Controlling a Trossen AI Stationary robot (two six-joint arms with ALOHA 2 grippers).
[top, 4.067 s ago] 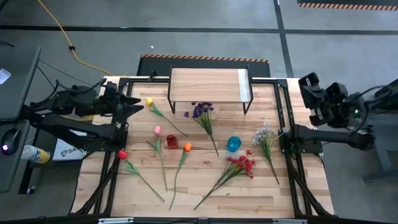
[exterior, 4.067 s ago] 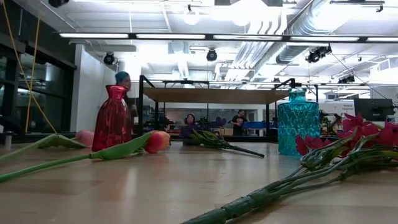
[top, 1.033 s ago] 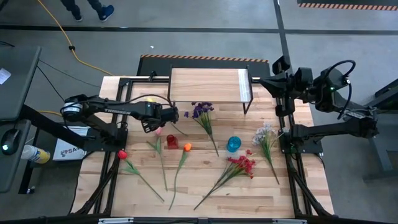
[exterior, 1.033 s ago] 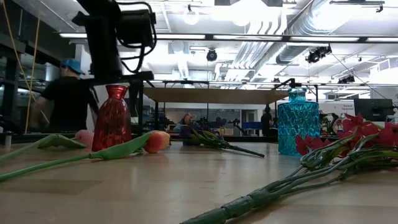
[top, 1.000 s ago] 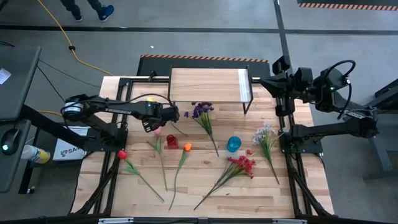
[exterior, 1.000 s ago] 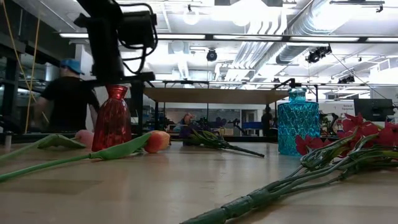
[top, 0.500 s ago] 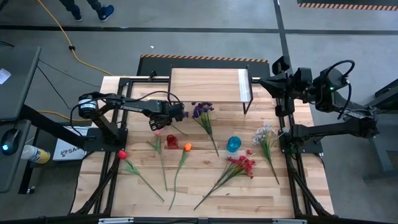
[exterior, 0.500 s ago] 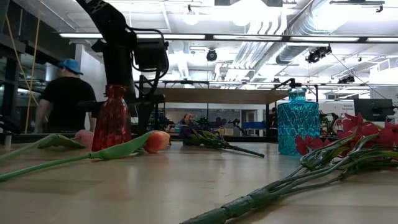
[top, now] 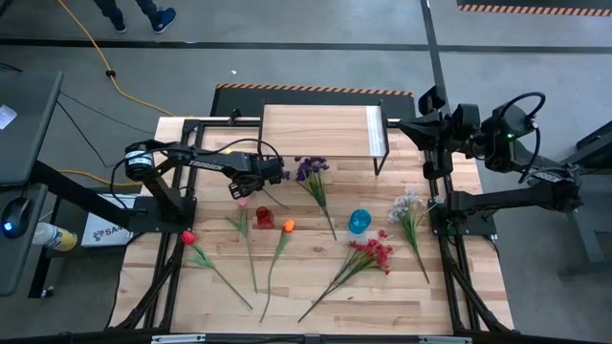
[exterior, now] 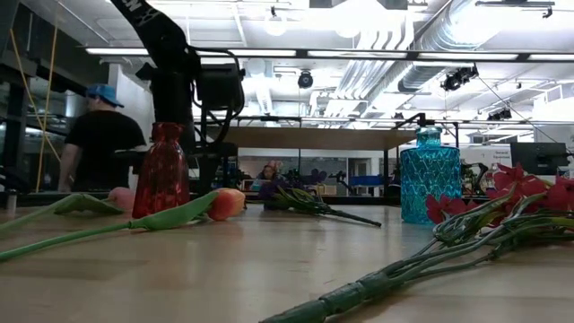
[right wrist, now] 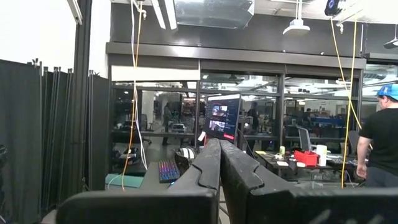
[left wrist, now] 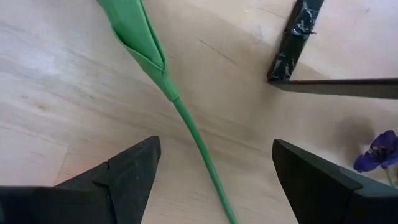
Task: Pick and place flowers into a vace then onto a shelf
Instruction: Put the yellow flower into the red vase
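My left gripper [top: 251, 183] [left wrist: 214, 180] hangs open just above the table, pointing down. One finger stands on each side of the yellow tulip's green stem [left wrist: 198, 142] and neither touches it. The stem [top: 275, 201] lies flat on the planks in front of the shelf [top: 320, 129]. The red vase [top: 264, 218] and the blue vase [top: 359, 221] stand upright mid-table. Pink [top: 242, 201], orange [top: 288, 226] and red [top: 187, 237] tulips lie around them, along with purple [top: 308, 170], white [top: 406, 205] and red [top: 373, 253] sprays. My right gripper [top: 406, 122] [right wrist: 219, 146] is shut, raised by the shelf's right end.
A black shelf leg [left wrist: 292, 43] stands close to my left gripper, with a purple blossom [left wrist: 379, 152] just beyond it. Black frame rails run along the table's left and right sides. A person in a blue cap [exterior: 99, 135] stands in the room behind the table.
My left gripper has come down and moved a little toward the table's right edge. It has settled over the yellow tulip's stem and its fingers have stayed open. The flowers and vases have not moved.
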